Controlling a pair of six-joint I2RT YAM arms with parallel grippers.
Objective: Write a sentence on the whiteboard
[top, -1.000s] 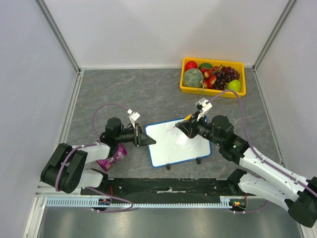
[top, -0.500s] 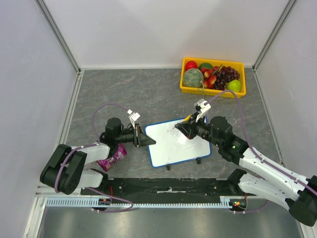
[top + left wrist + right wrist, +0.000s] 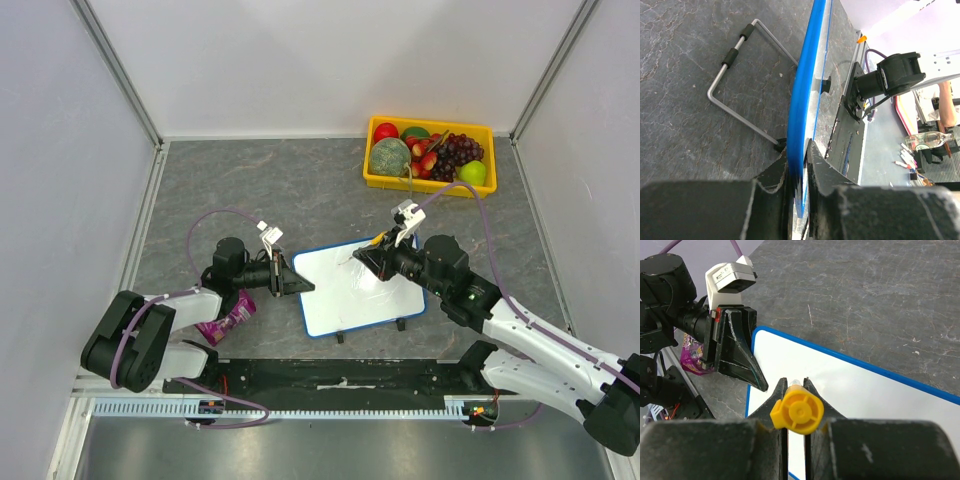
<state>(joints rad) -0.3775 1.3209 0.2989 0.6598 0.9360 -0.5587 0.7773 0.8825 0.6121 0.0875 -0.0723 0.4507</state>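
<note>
The whiteboard [image 3: 350,295], white with a blue frame, stands tilted on a wire stand [image 3: 740,85] in the middle of the table. My left gripper [image 3: 300,286] is shut on its left edge; the blue frame [image 3: 807,90] runs between my fingers [image 3: 799,150]. My right gripper [image 3: 362,256] is shut on a yellow-capped marker [image 3: 797,412], held over the board's upper left part [image 3: 865,390], close to the left gripper [image 3: 757,382]. The board's face looks blank in the right wrist view; no orange sentence shows. The marker's tip is hidden.
A yellow tray [image 3: 475,190] of fruit stands at the back right. A purple snack packet [image 3: 228,318] lies by my left arm and also shows in the right wrist view [image 3: 690,357]. A black strip [image 3: 340,375] runs along the near edge. Walls enclose the table.
</note>
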